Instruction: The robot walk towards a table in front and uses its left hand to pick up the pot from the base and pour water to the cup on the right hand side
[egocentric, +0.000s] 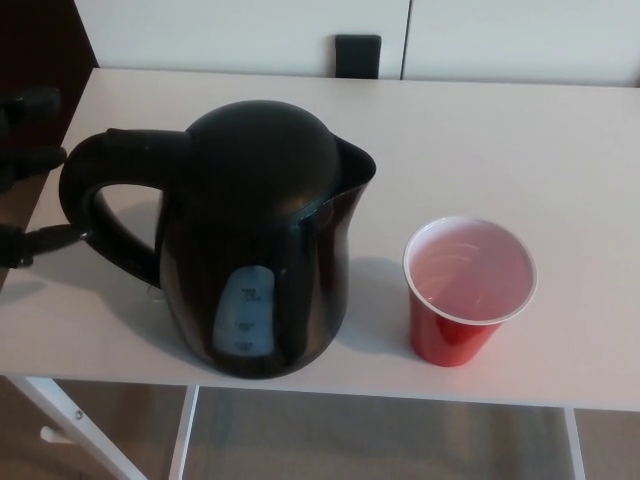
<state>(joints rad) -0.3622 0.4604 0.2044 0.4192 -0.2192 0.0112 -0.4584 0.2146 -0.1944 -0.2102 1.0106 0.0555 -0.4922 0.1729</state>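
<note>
The pot (255, 240) is seen upright near the front edge of the white counter (500, 130), spout toward the red cup (468, 290), which stands apart from the pot on the spout side. The base under the pot cannot be made out. The left hand (30, 175) is seen just beyond the pot's handle (95, 200), on the side away from the cup, with its fingers (45, 238) apart and nothing held; one fingertip lies at or against the handle's outer curve. No right hand is in view. The step in hand is judged to be the grasp: the handle should be fully enclosed before any lift, and the pot raised straight upward so the cup is not struck.
</note>
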